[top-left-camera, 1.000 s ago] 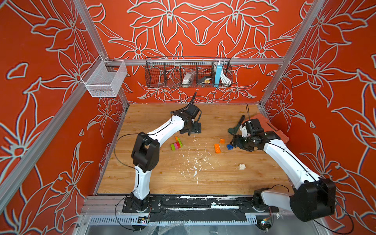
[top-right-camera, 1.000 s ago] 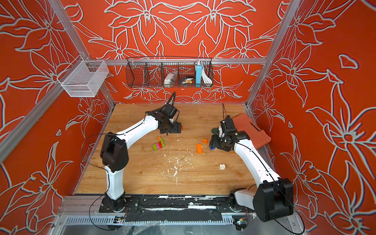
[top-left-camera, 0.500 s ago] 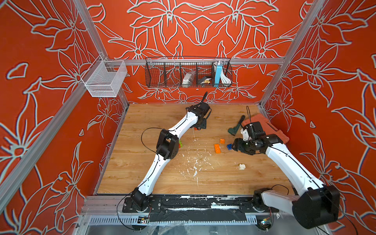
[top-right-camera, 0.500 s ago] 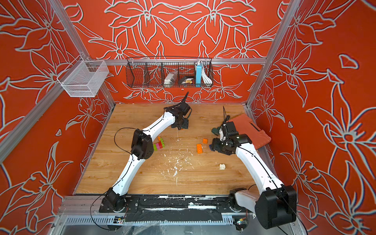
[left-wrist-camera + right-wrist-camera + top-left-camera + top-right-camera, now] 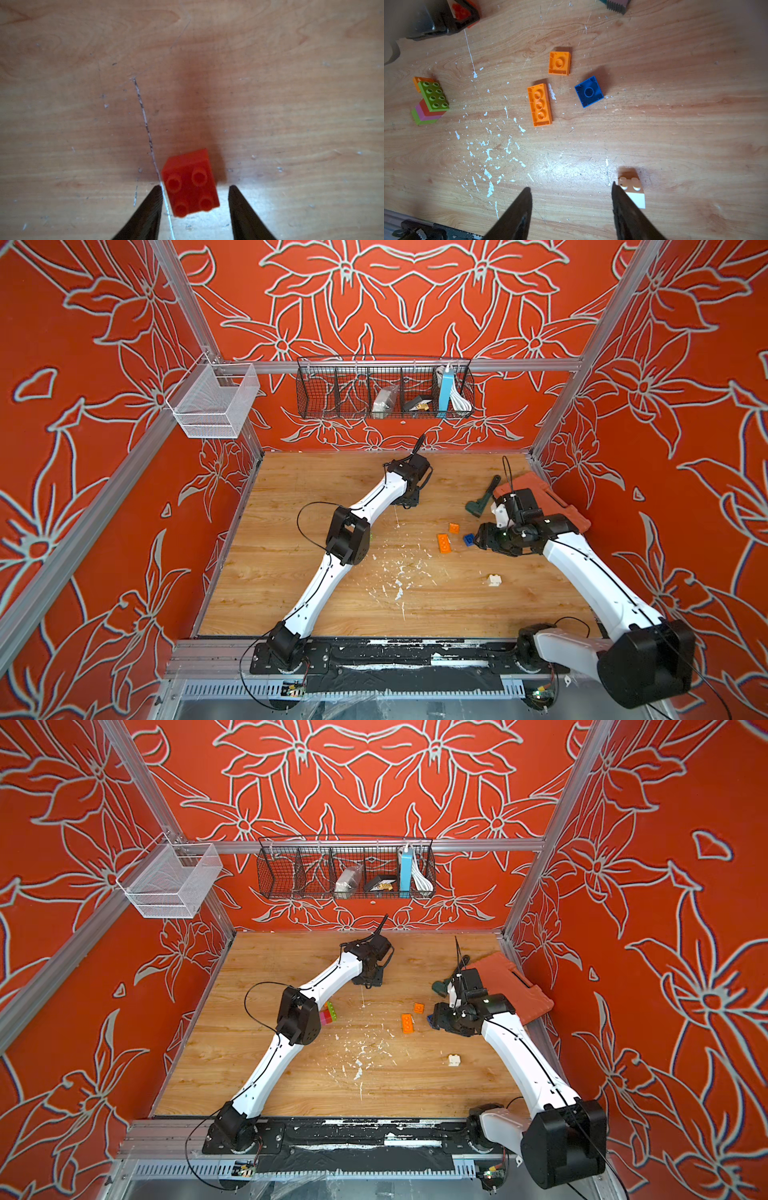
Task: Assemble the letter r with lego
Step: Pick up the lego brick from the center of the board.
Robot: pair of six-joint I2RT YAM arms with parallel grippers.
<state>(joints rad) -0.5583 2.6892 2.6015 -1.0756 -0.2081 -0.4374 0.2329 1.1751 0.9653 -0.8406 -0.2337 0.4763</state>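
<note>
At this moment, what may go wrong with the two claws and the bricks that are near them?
1. The red brick sits turned at an angle inside the open left claw, with a gap on each side. Closing may catch its corners first and twist it or flick it out.
2. The white brick lies just outside the open right claw, not inside it. Lowering here may knock it away instead of gripping it.

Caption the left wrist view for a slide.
Left hand, open, straddles a red four-stud lego brick on the wooden table, not yet gripped.
</note>
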